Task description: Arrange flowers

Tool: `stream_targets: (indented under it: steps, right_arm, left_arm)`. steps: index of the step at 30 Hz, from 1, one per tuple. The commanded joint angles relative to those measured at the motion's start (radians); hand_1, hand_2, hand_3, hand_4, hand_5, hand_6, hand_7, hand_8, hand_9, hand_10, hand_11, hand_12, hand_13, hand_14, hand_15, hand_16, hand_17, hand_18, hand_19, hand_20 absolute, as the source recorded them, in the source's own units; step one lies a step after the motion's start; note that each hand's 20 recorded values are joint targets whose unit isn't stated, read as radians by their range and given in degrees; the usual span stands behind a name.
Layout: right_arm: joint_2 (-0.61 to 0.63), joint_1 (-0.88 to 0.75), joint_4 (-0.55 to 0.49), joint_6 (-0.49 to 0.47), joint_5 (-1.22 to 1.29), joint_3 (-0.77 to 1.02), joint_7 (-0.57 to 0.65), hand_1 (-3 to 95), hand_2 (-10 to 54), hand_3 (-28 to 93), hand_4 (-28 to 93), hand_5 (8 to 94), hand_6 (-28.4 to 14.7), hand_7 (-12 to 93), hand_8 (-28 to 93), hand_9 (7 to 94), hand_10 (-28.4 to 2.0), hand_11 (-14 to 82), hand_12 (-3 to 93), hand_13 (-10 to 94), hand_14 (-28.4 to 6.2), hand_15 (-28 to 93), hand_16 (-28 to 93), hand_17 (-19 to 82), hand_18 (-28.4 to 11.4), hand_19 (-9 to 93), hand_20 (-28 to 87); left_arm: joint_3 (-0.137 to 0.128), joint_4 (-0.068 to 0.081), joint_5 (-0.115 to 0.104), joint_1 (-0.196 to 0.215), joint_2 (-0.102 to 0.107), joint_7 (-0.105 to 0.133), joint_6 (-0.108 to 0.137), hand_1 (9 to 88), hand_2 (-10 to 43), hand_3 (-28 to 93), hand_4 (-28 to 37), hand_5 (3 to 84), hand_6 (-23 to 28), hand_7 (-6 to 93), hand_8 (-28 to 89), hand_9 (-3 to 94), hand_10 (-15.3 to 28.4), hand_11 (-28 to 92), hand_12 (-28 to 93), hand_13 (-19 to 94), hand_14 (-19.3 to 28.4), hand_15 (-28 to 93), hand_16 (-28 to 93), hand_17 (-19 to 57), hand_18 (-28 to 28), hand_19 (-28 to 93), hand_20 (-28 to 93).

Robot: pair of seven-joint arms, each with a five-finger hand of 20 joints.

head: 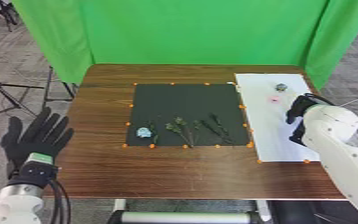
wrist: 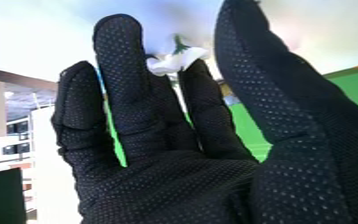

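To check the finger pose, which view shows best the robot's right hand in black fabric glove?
Right wrist view: the right hand is large, fingers clear. Head view shows it small, over the white rectangular sheet.

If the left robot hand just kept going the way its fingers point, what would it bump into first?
Probably the green curtain; the left robot hand's height and depth are unclear.
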Motion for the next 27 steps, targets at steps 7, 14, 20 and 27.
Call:
stream_targets:
  steps: [7, 14, 20, 27]
  right_arm:
    - [0.001, -0.092, 0.044, 0.182, -0.105, -0.05, -0.039, 60.5, -9.5, 65, -28, 66.8, -0.8, 26, -3, 79.0, -8.9, 7.4, 32.6, 69, -6.5, 51, 41, 35, -22.3, 84, 37]
    - [0.008, -0.125, -0.023, 0.289, -0.168, -0.05, -0.056, 60.7, -9.4, 66, -28, 75.5, 0.6, 27, 1, 87.2, -7.7, 7.6, 36.6, 73, -7.1, 51, 41, 37, -22.2, 85, 38]
    - [0.006, -0.092, -0.173, 0.368, -0.219, -0.075, -0.116, 60.3, -9.3, 67, -28, 76.3, 0.3, 27, 1, 88.0, -7.7, 7.6, 37.2, 73, -7.0, 51, 41, 37, -22.5, 85, 38]
    - [-0.13, 0.113, -0.22, 0.401, -0.178, -0.247, -0.234, 59.9, -9.4, 68, -28, 76.5, 0.1, 26, 2, 88.0, -8.0, 7.4, 37.7, 73, -6.7, 51, 41, 37, -22.5, 85, 38]
  left_arm:
    - [-0.007, 0.001, 0.005, 0.005, -0.002, -0.014, -0.008, 26.1, 11.8, 69, -28.3, 35.4, 6.6, 16.4, -11, 28.9, 13.8, 23, 11, 19, 13.5, 35, -8, -5.7, 12.0, 27, 9]
    - [-0.008, 0.002, 0.008, 0.008, -0.002, -0.017, -0.007, 26.1, 11.8, 69, -28.3, 35.5, 6.6, 16.2, -11, 29.1, 13.9, 23, 11, 19, 13.5, 35, -8, -5.6, 12.0, 27, 9]
    - [-0.012, 0.001, 0.009, 0.006, 0.001, -0.014, -0.013, 26.1, 11.8, 69, -28.3, 35.4, 6.7, 16.0, -11, 29.1, 13.9, 22, 11, 19, 13.5, 35, -8, -5.6, 12.0, 27, 9]
    - [0.001, 0.006, 0.01, 0.002, 0.0, -0.016, -0.007, 26.0, 11.7, 69, -28.3, 35.3, 6.7, 15.8, -10, 29.1, 13.9, 22, 11, 19, 13.4, 34, -8, -5.6, 12.0, 27, 9]
